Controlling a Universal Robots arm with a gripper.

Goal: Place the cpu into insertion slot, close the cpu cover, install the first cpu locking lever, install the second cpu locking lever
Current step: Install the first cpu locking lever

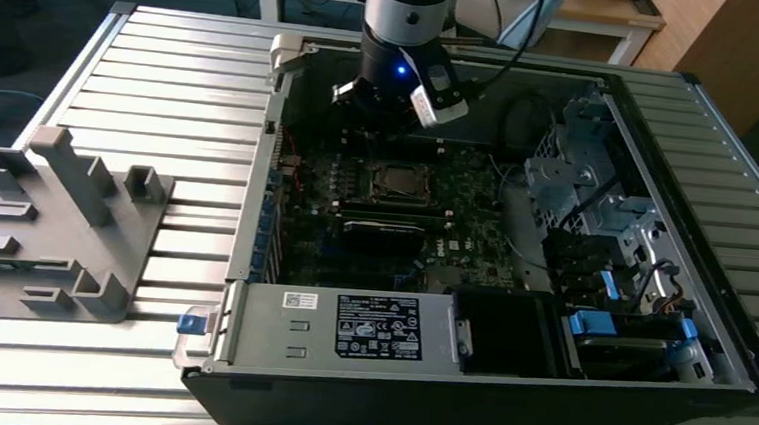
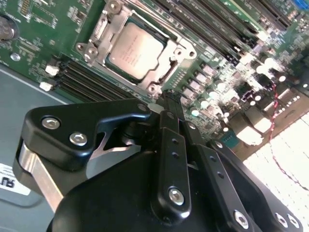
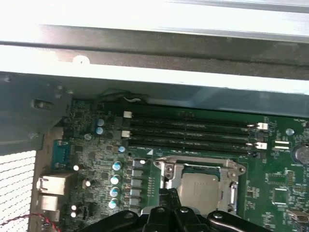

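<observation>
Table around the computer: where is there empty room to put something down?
The ribbed table is bare between the grey stand and the computer case, and on the far side of the stand too. Inside the case it is crowded: the gripper hangs near the chip, with parts packed all round.

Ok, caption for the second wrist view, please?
Shut hand poised beside the cpu, seated under its closed cpu cover.

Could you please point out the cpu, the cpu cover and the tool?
cpu [image 2: 134, 50]: second wrist view, metal top.
cpu cover [image 3: 200, 164]: first wrist view, frame edge.
tool [image 2: 172, 98]: second wrist view, the gripper's shut fingertips.
</observation>
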